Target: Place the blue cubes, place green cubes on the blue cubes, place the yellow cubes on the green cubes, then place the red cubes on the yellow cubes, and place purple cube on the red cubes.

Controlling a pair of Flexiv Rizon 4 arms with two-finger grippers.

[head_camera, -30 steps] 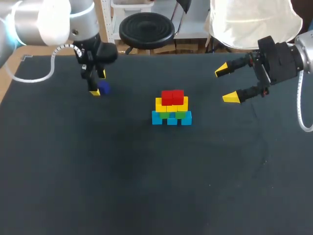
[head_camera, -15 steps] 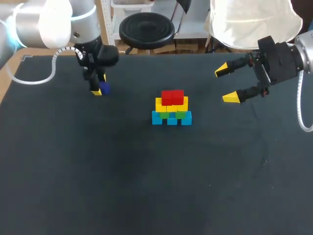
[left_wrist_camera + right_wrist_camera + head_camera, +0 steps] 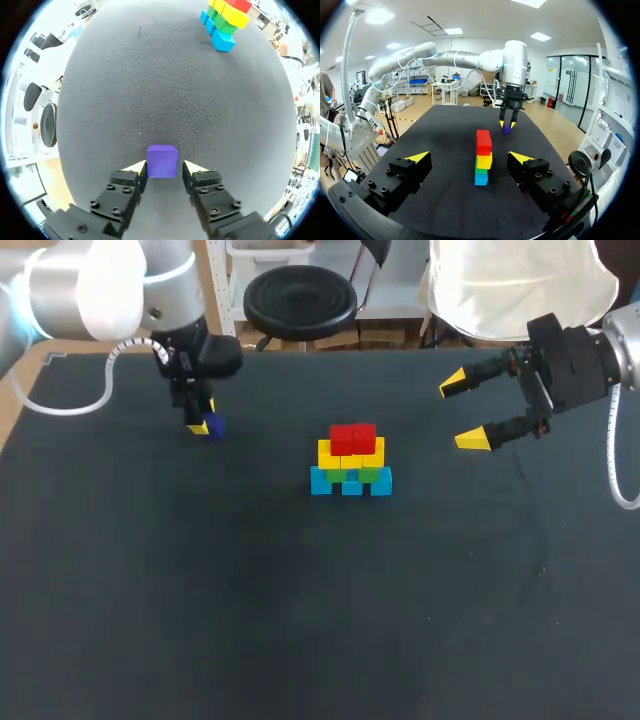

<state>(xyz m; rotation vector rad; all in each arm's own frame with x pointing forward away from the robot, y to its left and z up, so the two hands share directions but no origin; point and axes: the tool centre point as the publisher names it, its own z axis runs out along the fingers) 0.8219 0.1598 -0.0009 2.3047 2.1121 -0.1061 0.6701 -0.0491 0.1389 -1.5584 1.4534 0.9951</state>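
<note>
Left claw (image 3: 165,169): down at the bench (image 3: 300,620), well to the left of the stack (image 3: 351,462). It is closed on the purple cube (image 3: 162,160). One tip looks to touch a side face and a dark sliver shows at the other, but I read it as gripped. The cube appears to sit flat on the bench.

Right claw (image 3: 461,412): wide open, empty, hovering well to the right of the stack.

Stack: blue cubes (image 3: 350,484) at the base, green cubes (image 3: 352,474) on them, yellow cubes (image 3: 351,452) above, two red cubes (image 3: 352,437) on top. The spot on the red pair is bare.

Risks for you:
- Uneven grip. If one tip pushes harder, the cube twists and slips on the lift.
- Shallow bite. The cube sits right at the tips and could pivot during the carry to the stack.
- Narrow landing. Come down off-centre or too hard on the red pair and you shove the reds off the yellows, perhaps toppling the rest.
- Release. Spreading tips may clip the reds.

Containers: none seen on the bench.
</note>
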